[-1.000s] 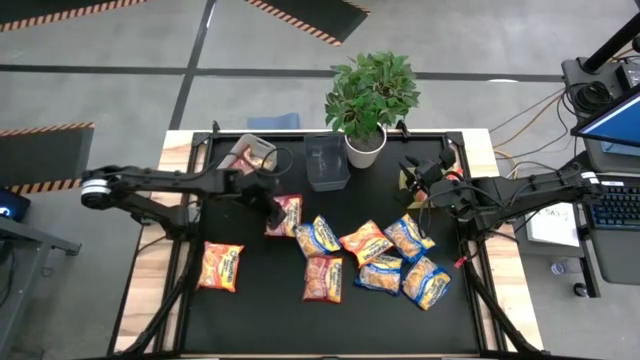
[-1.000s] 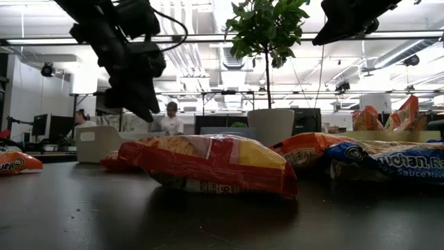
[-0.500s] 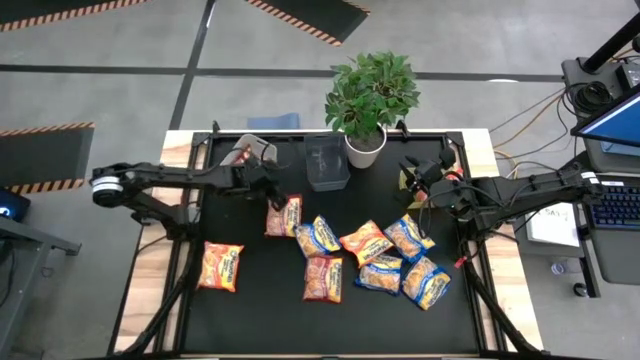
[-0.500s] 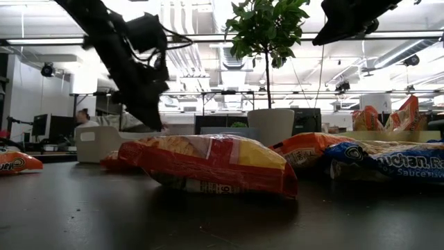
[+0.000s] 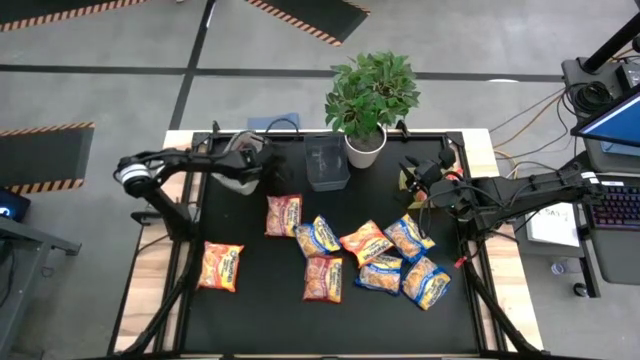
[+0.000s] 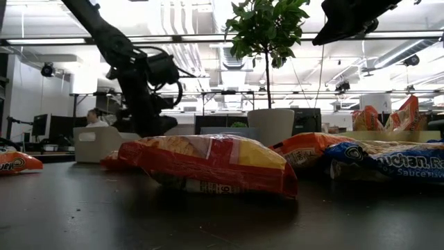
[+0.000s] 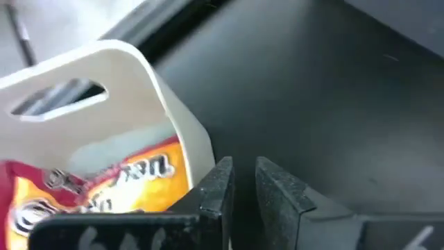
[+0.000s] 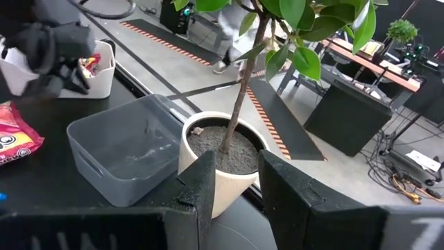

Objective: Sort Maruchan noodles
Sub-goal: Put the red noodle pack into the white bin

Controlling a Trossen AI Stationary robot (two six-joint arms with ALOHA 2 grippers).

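Observation:
Several Maruchan noodles packets lie flat mid-table: a red one (image 5: 283, 215), a blue-yellow one (image 5: 318, 237), an orange one (image 5: 365, 242), and one apart at the near left (image 5: 221, 266). Another packet (image 7: 104, 187) lies inside the white bin (image 7: 139, 90) at the far left. My left gripper (image 7: 243, 184) tips down close beside that bin's corner, its fingers closed to a slit with nothing between them. I cannot tell whether it touches the bin. My right gripper (image 8: 237, 173) waits raised at the far right, slightly open and empty, facing the plant pot (image 8: 222, 156).
A clear grey bin (image 5: 327, 162) and a potted plant (image 5: 365, 145) stand at the far edge, between the two arms. More packets (image 5: 426, 282) cluster at the near right. Bare black tabletop (image 5: 260, 320) lies along the near edge.
My left gripper has left the spot above the red packet and gone toward the far left and down to the white bin, tipping its fingers steeply downward. The red packet stays flat where it was.

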